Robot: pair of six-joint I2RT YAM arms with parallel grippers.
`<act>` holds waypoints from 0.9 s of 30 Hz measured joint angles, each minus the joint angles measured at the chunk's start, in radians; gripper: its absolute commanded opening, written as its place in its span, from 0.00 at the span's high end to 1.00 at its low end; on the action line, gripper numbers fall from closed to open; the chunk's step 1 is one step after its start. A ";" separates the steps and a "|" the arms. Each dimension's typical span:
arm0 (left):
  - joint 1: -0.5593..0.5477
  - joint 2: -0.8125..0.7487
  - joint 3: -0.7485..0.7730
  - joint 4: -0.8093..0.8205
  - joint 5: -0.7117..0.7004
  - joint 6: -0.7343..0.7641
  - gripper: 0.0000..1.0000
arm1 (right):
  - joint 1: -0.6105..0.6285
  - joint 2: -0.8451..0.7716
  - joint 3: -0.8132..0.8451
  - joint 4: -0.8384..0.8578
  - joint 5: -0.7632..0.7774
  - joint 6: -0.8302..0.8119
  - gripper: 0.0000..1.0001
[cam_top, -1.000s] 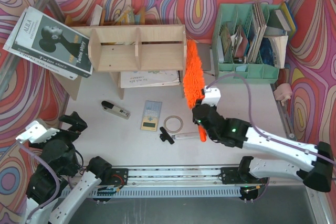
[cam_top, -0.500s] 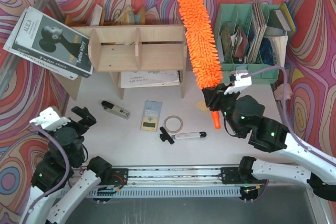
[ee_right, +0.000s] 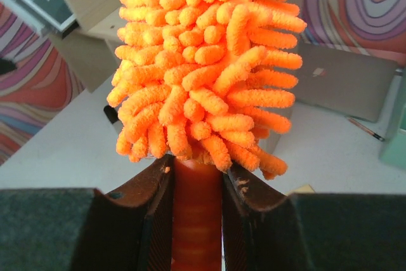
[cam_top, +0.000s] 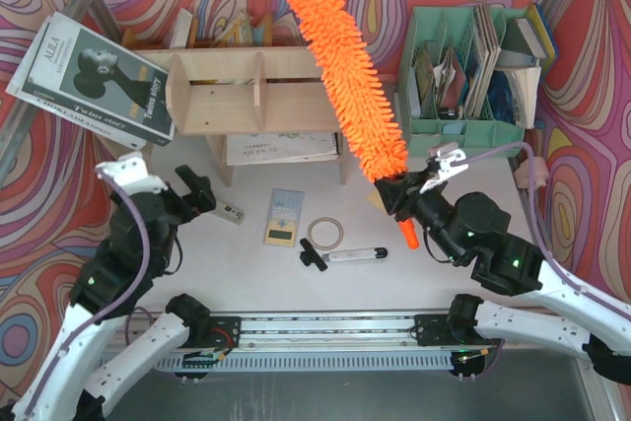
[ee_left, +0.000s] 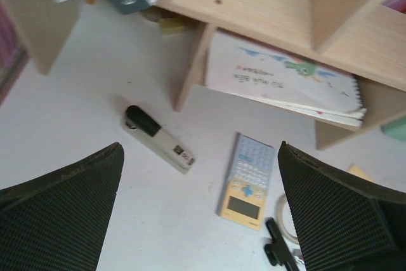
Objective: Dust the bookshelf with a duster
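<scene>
Orange duster (cam_top: 345, 76) handle clamped between fingers of right gripper (ee_right: 196, 185), right of counter centre. Left gripper (ee_left: 198, 150) spread wide, empty, advanced from near-left corner toward stapler (ee_left: 158, 141). Duster head swung leftward since half a second ago, now slanting over right compartment of bookshelf (cam_top: 227, 71) at far edge. Contact unclear; handover to left gripper probably beginning.

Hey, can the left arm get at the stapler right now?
Probably yes: the left hand is open and empty high above the stapler, with nothing lying between them.
</scene>
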 measured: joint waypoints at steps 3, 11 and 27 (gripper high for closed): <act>-0.001 0.101 0.063 0.024 0.069 -0.005 0.02 | 0.000 -0.004 -0.043 0.034 -0.058 -0.028 1.00; -0.142 0.282 0.195 0.109 0.129 -0.008 0.02 | 0.000 -0.016 -0.135 0.124 -0.132 -0.076 1.00; -0.233 0.379 0.180 0.528 0.307 -0.051 0.02 | 0.000 -0.022 -0.228 0.242 -0.241 -0.108 1.00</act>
